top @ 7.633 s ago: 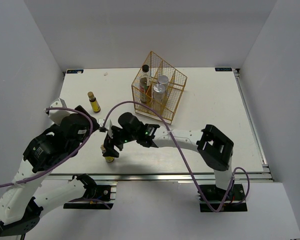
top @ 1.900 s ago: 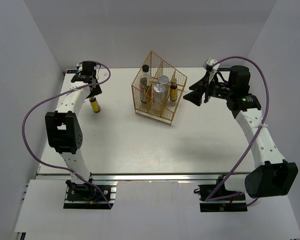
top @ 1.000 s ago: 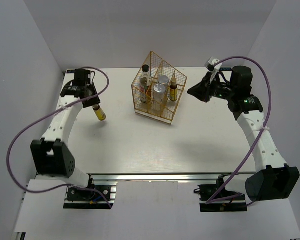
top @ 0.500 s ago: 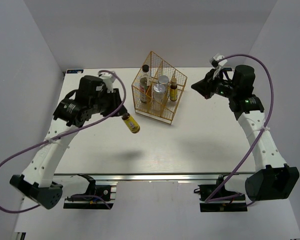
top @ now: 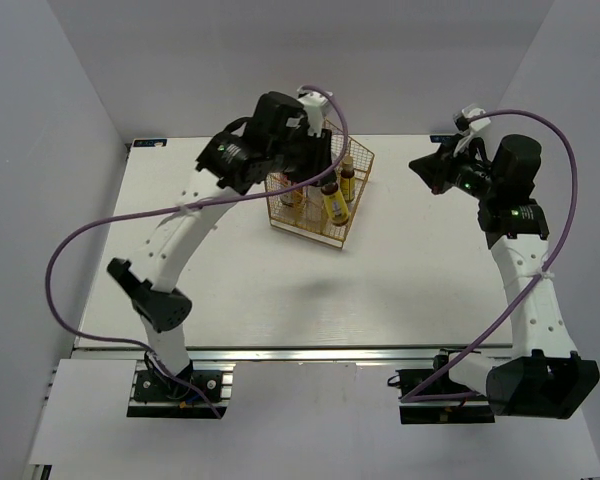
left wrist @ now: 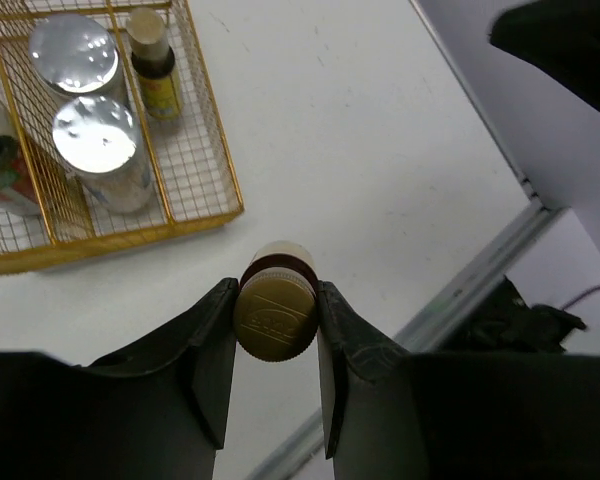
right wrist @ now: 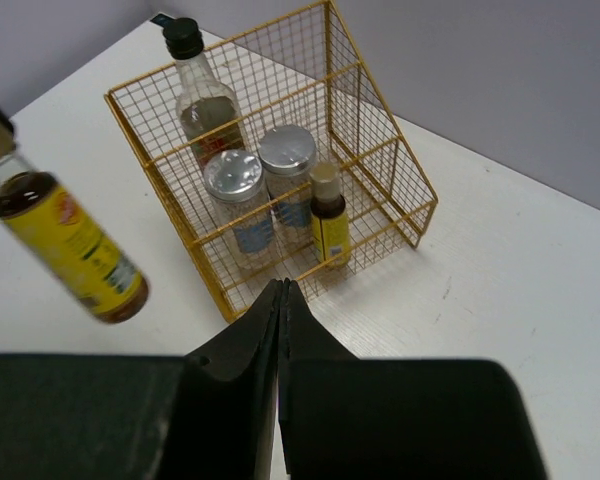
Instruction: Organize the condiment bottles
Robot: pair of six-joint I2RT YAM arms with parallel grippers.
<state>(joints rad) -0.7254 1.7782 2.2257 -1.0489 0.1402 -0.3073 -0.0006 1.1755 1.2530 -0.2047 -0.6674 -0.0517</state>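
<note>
My left gripper is shut on the gold cap of a yellow-labelled condiment bottle. It hangs in the air, tilted, over the front right part of the gold wire basket, where the held bottle shows below the left gripper. In the basket stand two silver-topped bottles, a small yellow bottle and a black-capped bottle. My right gripper is shut and empty, raised off to the basket's right.
The basket has wire dividers, and its front right compartment is empty. The table's right edge rail runs below the right arm. Grey walls close in the back and both sides.
The left arm has swung right, carrying the yellow bottle from the table's left side to above the basket. The right gripper has shut and drawn back to the right.
</note>
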